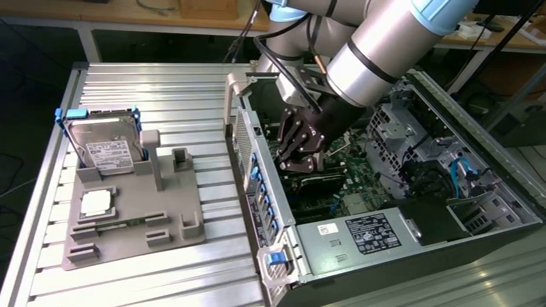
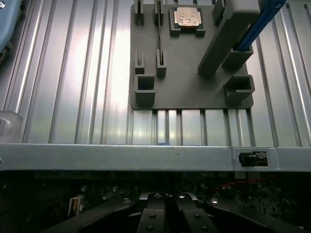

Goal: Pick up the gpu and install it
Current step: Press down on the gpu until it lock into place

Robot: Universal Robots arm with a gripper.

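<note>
Gpu point(image 1: 314, 182): dark flat card, on edge inside open computer case, on motherboard.

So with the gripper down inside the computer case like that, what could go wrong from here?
1. The shut gripper sits low over the motherboard, above a dark card; pressing further, or off line with the slot, could strain card or board.
2. The arm passes close to the case rim and the drive cage, so a sideways move might clip them.
3. Loose cables lie nearby and could snag.
</note>
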